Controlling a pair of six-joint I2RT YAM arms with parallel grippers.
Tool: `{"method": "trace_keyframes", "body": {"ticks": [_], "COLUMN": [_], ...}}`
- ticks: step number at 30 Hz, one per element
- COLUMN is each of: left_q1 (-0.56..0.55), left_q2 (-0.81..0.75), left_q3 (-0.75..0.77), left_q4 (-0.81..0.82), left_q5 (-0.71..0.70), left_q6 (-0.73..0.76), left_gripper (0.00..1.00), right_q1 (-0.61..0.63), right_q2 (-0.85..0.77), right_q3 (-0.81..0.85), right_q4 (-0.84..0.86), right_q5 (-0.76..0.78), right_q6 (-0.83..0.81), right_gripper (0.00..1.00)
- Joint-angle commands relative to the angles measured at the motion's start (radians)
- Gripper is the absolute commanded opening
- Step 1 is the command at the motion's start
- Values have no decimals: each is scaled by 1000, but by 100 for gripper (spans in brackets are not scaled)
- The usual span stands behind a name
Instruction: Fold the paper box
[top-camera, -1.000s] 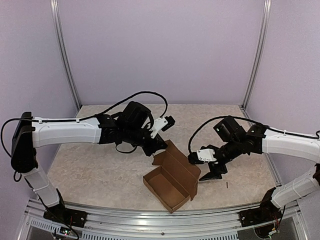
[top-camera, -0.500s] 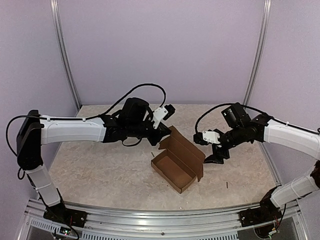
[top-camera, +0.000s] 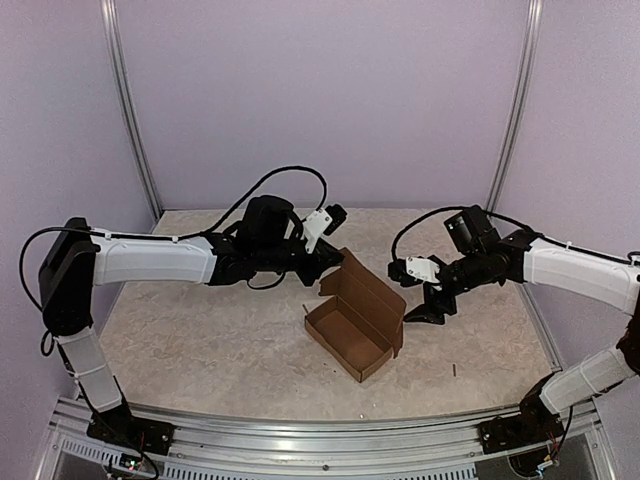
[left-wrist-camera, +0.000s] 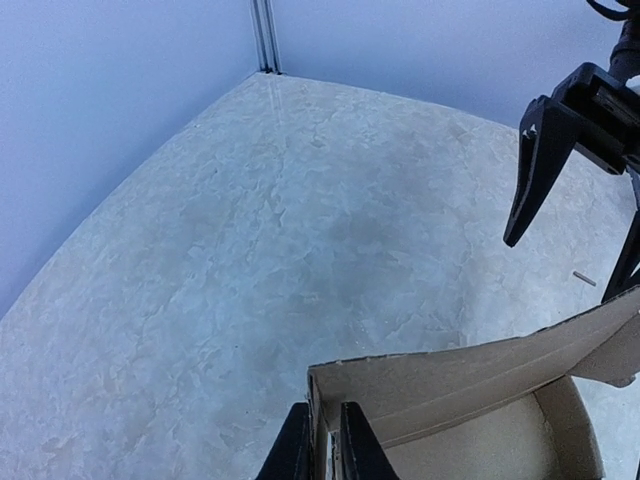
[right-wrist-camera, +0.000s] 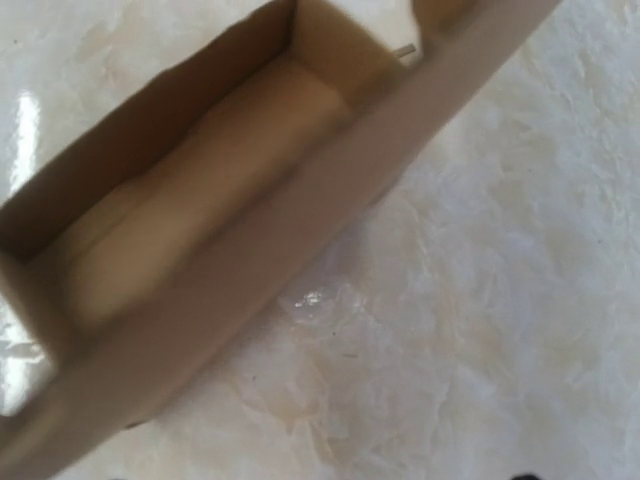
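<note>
The paper box is a brown cardboard tray standing open on the table, its long lid flap raised along the far side. My left gripper holds the far-left corner of the box's raised lid flap; in the left wrist view the box has that corner pinched between the two black fingers of the gripper, with only a sliver of light beside it. My right gripper hovers open just right of the box, touching nothing, and the left wrist view shows it above the flap. The right wrist view looks down into the box; its own fingers are out of frame.
A small dark sliver lies on the marble table right of the box, also seen from the left wrist as a short stick. Lavender walls with metal posts close in the table, and a metal rail runs along the near edge.
The left gripper has carried the box away from the front edge and a little right. The right gripper has lifted and moved back, staying open beside the box's right end.
</note>
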Motion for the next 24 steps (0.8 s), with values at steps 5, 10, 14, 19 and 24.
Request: {"method": "trace_keyframes", "body": {"ticks": [5, 10, 14, 19, 24], "left_q1": [2, 16, 19, 21, 20], "left_q2": [-24, -49, -52, -37, 12], "left_q3": [-16, -5, -21, -32, 13], "left_q4": [-12, -105, -143, -130, -187], "left_q5": [14, 35, 29, 54, 54], "left_q6": [8, 33, 41, 33, 24], "left_gripper": [34, 43, 43, 37, 29], "right_q1": [-10, -11, -11, -6, 34], "right_q2": [-51, -90, -120, -133, -140], "right_q3": [-34, -53, -86, -106, -117], "right_q4": [-14, -38, -47, -72, -36], "right_q5": [14, 42, 50, 62, 60], "right_q6": [10, -11, -29, -53, -7], "right_gripper": [81, 82, 83, 83, 83]}}
